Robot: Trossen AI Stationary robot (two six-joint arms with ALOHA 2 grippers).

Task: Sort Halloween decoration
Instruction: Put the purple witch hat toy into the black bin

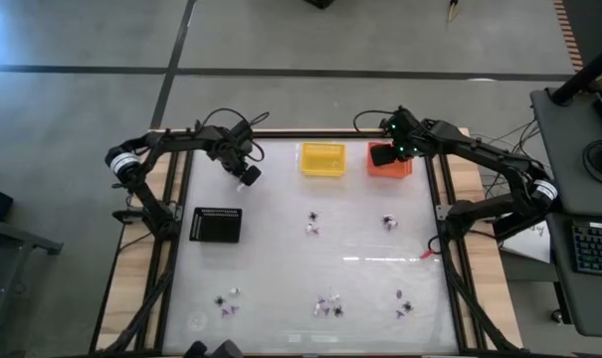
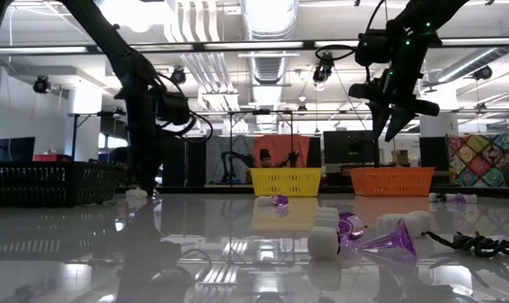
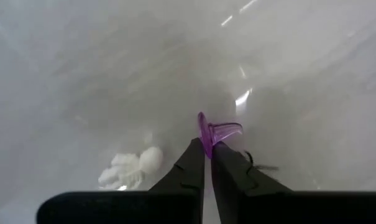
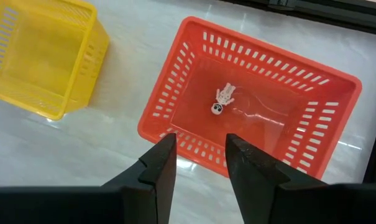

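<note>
Purple trinket (image 3: 214,132) pinched by left end effector (image 3: 206,157), white trinket (image 3: 130,169) beside

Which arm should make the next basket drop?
Left. The left gripper already pinches a purple trinket, while the right gripper hangs open and empty over the orange basket.

The high view is looking straight down on the whole table (image 1: 281,249). The low view is sitting at tabletop level, facing the orange basket (image 2: 392,181) across it. The right wrist view is looking down close over that orange basket; the left wrist view is hanging close above the tabletop.
</note>
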